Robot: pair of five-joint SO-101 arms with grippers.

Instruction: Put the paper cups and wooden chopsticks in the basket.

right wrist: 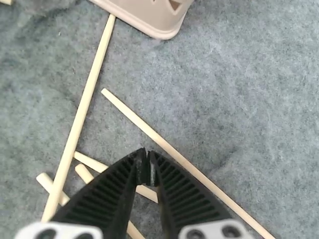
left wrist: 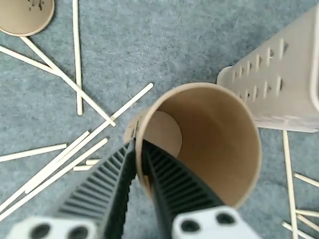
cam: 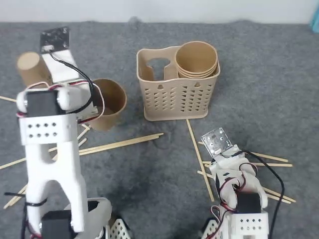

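— Brown paper cup point(cam: 107, 102): why does the left tool point(left wrist: 137, 144) take it at the rim?

— One jaw is inside and one outside, closed on the wall. I think this grip lets it carry the cup to the basket point(cam: 172, 102), just beside, near the far edge of the worktop point(cam: 259, 74).

— And the right tool point(right wrist: 148, 162)?

— Closed with nothing in it, low over chopsticks point(right wrist: 164, 147) toward the front right corner.

— And the surface?

— Grey, like felt, with sticks scattered on it. A stack of cups point(cam: 197, 59) already sits in the basket.
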